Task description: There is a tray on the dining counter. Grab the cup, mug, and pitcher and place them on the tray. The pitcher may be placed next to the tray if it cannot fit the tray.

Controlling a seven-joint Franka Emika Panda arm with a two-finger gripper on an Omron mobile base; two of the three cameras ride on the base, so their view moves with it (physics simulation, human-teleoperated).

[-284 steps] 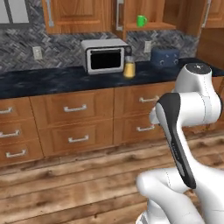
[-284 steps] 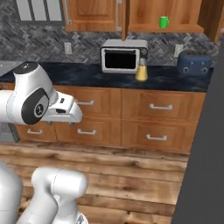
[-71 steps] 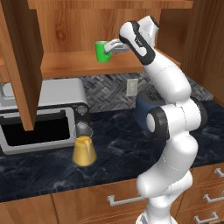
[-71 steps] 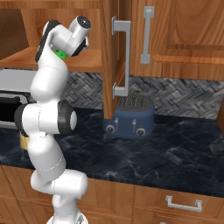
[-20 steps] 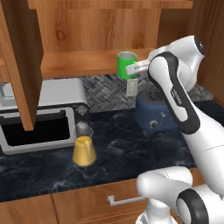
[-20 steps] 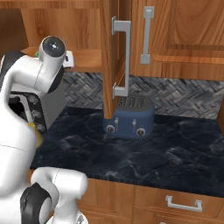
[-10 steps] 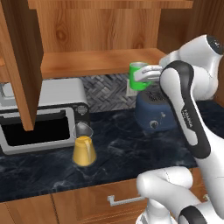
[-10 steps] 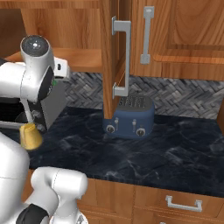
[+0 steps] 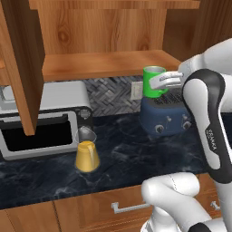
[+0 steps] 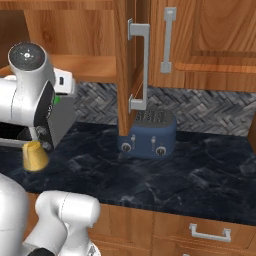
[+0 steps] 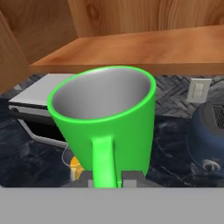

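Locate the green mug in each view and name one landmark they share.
Left base view: mug upper right, held above the blue toaster.
Right base view: a green sliver at left, behind the arm.
Hand view: centre, handle toward the camera.
Shared landmark: the toaster.

Toaster sits directly below the held mug (open counter leftward).

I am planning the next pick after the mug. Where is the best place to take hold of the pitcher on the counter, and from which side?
Probably the narrow clear neck of the pitcher, just under its flared rim, approached level from the counter's front. It stands upright beside the microwave, and its orange cone widens downward, so fingers would slip lower down. The hand is shut on the mug now.
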